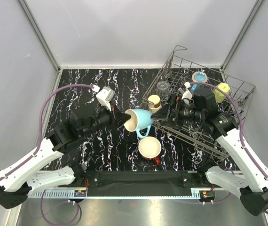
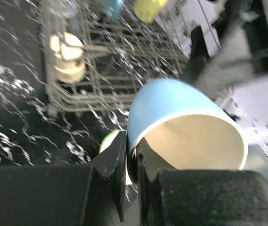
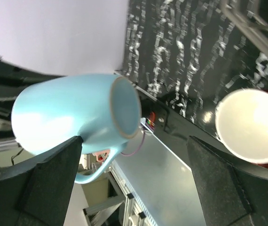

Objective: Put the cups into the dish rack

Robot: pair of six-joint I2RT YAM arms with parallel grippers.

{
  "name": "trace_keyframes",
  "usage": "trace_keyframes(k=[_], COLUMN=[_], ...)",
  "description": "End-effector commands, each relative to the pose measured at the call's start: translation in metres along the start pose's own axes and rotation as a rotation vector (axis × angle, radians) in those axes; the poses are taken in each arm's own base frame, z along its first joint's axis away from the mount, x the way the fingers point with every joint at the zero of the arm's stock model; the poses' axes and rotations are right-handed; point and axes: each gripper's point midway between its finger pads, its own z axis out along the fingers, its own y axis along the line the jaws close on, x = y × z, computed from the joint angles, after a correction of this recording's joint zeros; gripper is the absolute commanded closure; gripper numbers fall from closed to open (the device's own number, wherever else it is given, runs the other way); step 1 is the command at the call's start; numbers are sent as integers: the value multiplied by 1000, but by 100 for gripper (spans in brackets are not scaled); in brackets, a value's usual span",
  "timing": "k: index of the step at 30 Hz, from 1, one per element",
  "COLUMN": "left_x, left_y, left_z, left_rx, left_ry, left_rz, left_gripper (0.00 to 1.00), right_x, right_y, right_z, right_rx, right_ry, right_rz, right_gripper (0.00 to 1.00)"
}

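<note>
A black, white-veined table (image 1: 87, 89) is seen, with the grey wire dish rack (image 1: 228, 101) set on its far right part and lying askew to the table's edges. The left gripper (image 1: 124, 120) is reached in from the left and is clamped on the light-blue mug (image 1: 142, 120). In the left wrist view its fingers (image 2: 117, 160) are pinched on the mug's rim, one finger outside the wall and one inside the pale interior. The mug is held above the table, tipped on its side, with its mouth turned to the left gripper and its base turned to the rack. The right gripper (image 1: 161, 114) is held just beside that base with its jaws spread wide. In the right wrist view the mug (image 3: 73, 117) is seen off to one side of the gap, by one finger (image 3: 49, 183), and contact cannot be told. A red mug (image 1: 149, 148) with a pale inside is stood upright on the table, near and just below the held mug. In the rack are seen a clear tumbler (image 1: 162, 87), a cream-brown cup (image 1: 154, 101), a teal cup (image 1: 199, 76) and a yellow-green cup (image 1: 223, 89).
</note>
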Motion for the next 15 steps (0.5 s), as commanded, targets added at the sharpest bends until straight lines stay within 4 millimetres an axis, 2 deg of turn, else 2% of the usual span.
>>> trace_keyframes(k=[1,8,15], left_x=[-101,-116,-131], left_y=[-38,-41,-48], left_z=[-22,-16,-17], left_rx=[119,116,139], left_ry=[-348,-383,-428], left_rz=[6,-37,-100], left_gripper=[100,100,100], right_x=[-13,7,10], right_y=[51,69,91], right_z=[-1,23,23], right_rx=[-172,-249,-376], right_ry=[-79,-32,-59], right_rz=[-50,-58,-39], right_gripper=[0,1,3])
